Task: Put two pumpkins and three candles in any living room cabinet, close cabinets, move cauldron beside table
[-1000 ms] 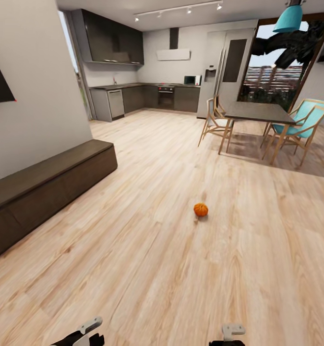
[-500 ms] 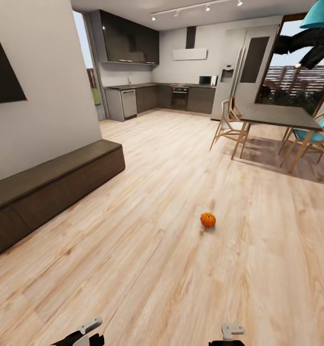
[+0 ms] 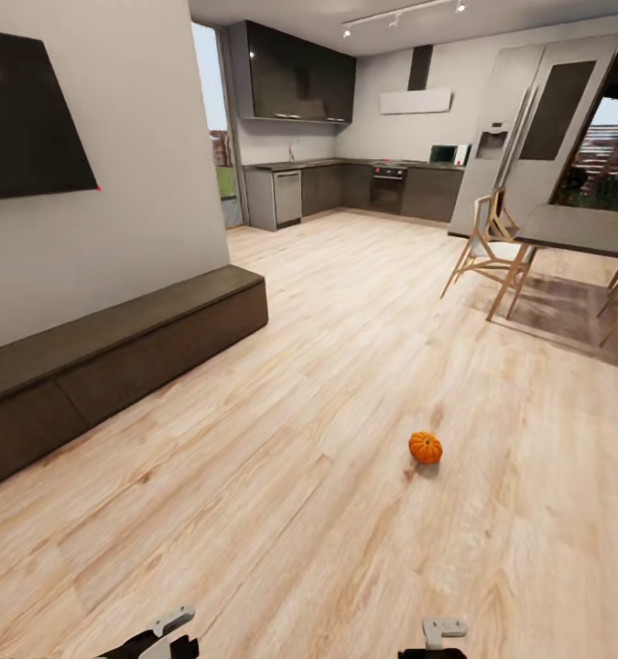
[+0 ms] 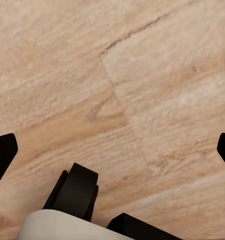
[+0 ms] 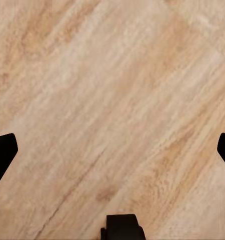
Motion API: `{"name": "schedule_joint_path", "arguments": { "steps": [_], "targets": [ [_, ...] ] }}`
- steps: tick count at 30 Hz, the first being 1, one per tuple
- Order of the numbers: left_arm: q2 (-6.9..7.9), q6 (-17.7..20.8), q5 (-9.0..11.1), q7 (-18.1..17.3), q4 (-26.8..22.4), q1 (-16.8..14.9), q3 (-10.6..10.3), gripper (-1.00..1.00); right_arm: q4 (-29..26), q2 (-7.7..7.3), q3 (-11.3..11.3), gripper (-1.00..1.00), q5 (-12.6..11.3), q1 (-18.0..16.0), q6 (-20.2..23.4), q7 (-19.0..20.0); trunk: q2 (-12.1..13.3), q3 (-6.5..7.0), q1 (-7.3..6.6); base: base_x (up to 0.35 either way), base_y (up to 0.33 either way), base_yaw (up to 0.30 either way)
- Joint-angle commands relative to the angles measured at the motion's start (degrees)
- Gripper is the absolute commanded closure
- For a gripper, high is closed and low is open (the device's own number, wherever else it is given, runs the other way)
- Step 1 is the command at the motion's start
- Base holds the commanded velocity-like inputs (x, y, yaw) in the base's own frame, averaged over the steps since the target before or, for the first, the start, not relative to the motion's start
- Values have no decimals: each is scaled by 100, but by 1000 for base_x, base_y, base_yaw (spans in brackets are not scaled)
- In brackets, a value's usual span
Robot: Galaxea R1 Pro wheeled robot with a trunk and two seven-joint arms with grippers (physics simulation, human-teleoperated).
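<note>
The wooden floor (image 3: 327, 549) takes most of the head view. The long dark-brown cabinet (image 3: 116, 357) stands along the left wall, with all its drawers closed. A dining table (image 3: 579, 229) with a chair (image 3: 487, 243) is far on the right. One orange pumpkin (image 3: 426, 447) lies on the floor, well apart from the cabinet. It is ahead of the robot and a little to the right, so the right gripper (image 5: 112, 150) is probably the nearer one. Both the right gripper and the left gripper (image 4: 112, 150) have their fingers wide apart over bare floor and hold nothing.
</note>
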Motion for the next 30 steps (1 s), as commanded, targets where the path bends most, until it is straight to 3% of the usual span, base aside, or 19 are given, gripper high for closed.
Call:
{"name": "schedule_joint_path", "arguments": {
  "steps": [1, 30],
  "targets": [
    [0, 0, 0, 0, -1, 0, 0, -100, 0, 0, 0, -100, 0, 0, 0, 0, 0, 0, 0, 256, -211, 285],
    [0, 0, 0, 0, 0, 0, 0, -100, -2, 3, 0, -100, 9, 35, 0, 0, 0, 0, 0, 256, -208, 285]
  ]
}}
